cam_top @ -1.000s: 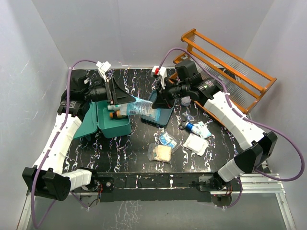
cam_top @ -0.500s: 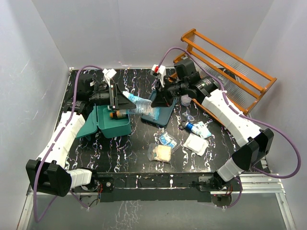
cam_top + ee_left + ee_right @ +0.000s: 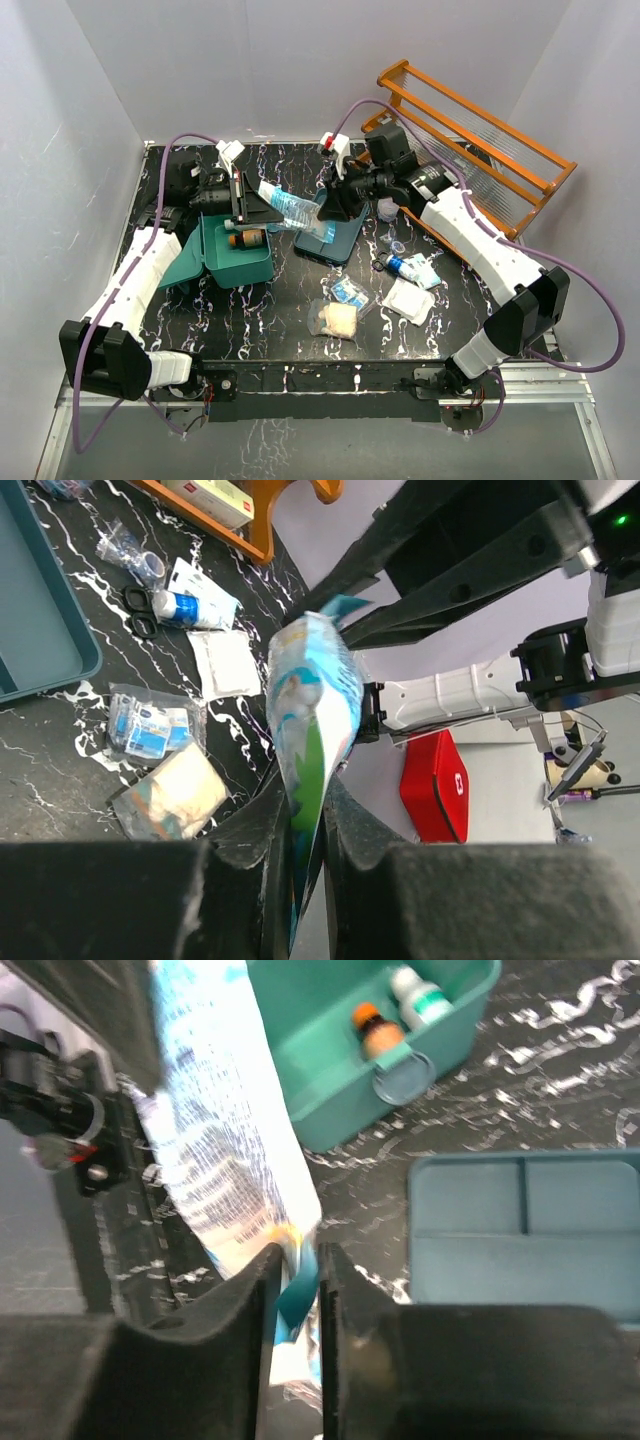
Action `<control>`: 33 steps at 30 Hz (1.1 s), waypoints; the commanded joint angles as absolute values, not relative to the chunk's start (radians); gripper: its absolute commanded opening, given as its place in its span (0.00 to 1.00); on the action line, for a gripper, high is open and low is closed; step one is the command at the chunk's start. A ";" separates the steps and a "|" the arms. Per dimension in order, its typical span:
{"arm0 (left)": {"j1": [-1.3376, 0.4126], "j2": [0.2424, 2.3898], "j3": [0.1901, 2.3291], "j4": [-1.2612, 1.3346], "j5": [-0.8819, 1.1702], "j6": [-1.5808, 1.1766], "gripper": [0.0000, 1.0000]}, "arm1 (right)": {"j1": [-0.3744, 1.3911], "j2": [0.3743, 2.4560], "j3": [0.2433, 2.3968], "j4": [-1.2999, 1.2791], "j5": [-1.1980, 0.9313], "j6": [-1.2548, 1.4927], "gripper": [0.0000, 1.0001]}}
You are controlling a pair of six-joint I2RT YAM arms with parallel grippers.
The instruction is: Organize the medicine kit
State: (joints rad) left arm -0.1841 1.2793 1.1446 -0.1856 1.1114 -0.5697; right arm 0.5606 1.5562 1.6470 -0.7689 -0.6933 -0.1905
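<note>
so far two bottles [image 3: 372,1030] lie in the medicine kit [image 3: 240,268]; the left claw [image 3: 305,820] clamps one packet [image 3: 290,208] above the bench [image 3: 280,330] while the right claw opens to let it go, other pouches [image 3: 408,298] wait loose.

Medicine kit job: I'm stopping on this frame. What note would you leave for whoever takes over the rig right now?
Left hand: shut on one end of a blue-and-white packet, up in the air.
Right hand: the packet's other end sits between its fingers; grip unclear.
Medicine kit: open on the table, orange-capped bottle and white bottle inside.
Done: two bottles in.
Left: packet into the kit, then probably the tube, white pad and blue pack lying loose.
</note>
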 commanded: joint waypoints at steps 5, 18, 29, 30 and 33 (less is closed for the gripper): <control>-0.143 1.270 1.163 -0.220 1.081 -0.538 0.05 | 0.553 1.533 1.539 -0.686 -0.075 -0.035 0.41; -0.088 1.276 1.273 -0.721 0.386 -0.562 0.07 | 0.552 1.595 1.482 -0.535 -0.167 0.175 0.47; -0.043 1.351 1.464 -1.018 0.132 -0.549 0.08 | 0.552 1.702 1.504 -0.508 -0.289 0.220 0.45; -0.042 1.361 1.465 -1.016 0.146 -0.540 0.08 | 0.552 1.709 1.508 -0.509 -0.289 0.222 0.45; -0.041 1.412 1.451 -1.013 0.193 -0.522 0.08 | 0.552 1.730 1.524 -0.509 -0.288 0.227 0.45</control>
